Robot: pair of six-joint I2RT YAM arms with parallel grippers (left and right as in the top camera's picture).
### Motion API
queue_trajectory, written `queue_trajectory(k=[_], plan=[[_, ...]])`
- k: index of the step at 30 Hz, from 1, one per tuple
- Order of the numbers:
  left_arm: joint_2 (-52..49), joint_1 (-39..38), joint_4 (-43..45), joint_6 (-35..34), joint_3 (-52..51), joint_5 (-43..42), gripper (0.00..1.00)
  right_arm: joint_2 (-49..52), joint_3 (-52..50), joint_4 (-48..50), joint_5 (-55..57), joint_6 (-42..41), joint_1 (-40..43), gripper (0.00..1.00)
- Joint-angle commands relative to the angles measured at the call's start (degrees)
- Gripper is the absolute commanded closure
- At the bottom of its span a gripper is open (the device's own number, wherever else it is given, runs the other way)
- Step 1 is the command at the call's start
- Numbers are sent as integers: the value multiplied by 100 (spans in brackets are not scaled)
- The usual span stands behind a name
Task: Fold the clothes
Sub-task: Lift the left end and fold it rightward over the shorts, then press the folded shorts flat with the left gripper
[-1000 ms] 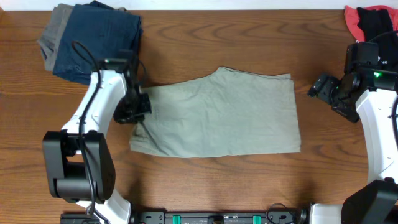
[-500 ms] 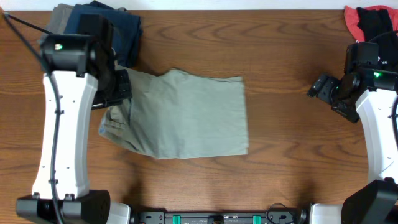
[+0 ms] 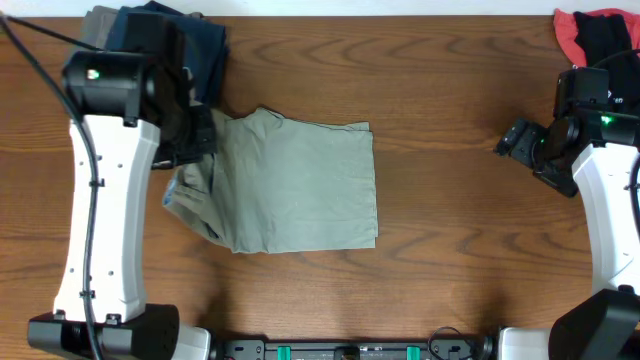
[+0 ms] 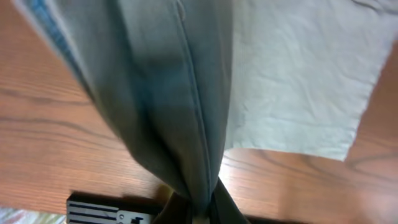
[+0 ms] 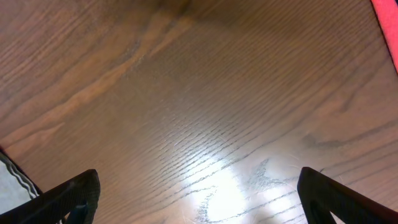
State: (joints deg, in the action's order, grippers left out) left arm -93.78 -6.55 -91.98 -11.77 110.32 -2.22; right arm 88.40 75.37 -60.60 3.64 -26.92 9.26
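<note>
Shorts lie toward nine o'clock on the bench, outer edge bunched and pinched tight in our left fingers. We judge: lift it clear, sweep toward three o'clock, land edges square. Right fingers gape wide at three o'clock, holding nothing.

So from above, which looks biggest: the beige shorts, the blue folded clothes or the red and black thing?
1. The beige shorts, clearly biggest.
2 and 3. The blue folded clothes and the red and black thing: can't rank. The left arm hides part of one, and the picture edge cuts the other.
</note>
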Motion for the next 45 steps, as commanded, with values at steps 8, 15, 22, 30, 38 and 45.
queue_trajectory(k=[8,15,22,30,38,45], plan=[[-52,-1217,1069,-361,-925,-190,94,-63,33,-7,46,42,11,1],[-52,-1878,2391,-361,-2004,-330,94,-63,33,-7,46,42,11,1],[-52,-2225,3696,-358,-2927,-461,94,-63,33,-7,46,42,11,1],[-52,-2396,4503,-358,-3508,-584,94,-63,33,-7,44,42,11,1],[-52,-2524,4776,-361,-3720,-791,94,-63,33,-7,44,42,11,1],[-55,-2629,4913,-487,-3969,-791,94,-63,33,-7,44,42,11,1]])
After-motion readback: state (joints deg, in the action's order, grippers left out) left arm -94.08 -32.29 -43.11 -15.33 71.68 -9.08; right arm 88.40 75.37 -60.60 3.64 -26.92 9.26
